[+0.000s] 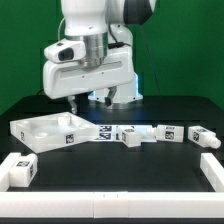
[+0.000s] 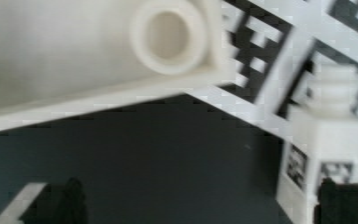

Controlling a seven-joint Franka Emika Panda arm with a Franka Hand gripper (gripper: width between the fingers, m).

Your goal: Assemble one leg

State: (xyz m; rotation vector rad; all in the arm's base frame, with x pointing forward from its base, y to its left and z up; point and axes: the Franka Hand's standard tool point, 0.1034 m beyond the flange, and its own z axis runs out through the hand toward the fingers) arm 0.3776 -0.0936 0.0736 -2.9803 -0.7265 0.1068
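Note:
Several white legs with tags lie on the black table: one (image 1: 130, 138) beside the marker board (image 1: 100, 133), one (image 1: 166, 133) and one (image 1: 205, 138) toward the exterior view's right, and one (image 1: 20, 168) at the front left. My gripper (image 1: 92, 100) hangs above the table behind the large white panel (image 1: 45, 130). In the wrist view my gripper (image 2: 202, 205) is open and empty. One leg (image 2: 327, 135) with a threaded end lies close to one fingertip (image 2: 345, 205), not between the jaws. The panel's corner with a round socket (image 2: 167, 40) lies beyond.
The marker board (image 2: 265, 50) lies beside the panel's corner. A low white border (image 1: 210, 170) runs along the front and sides of the table. The robot's white base stands at the back centre.

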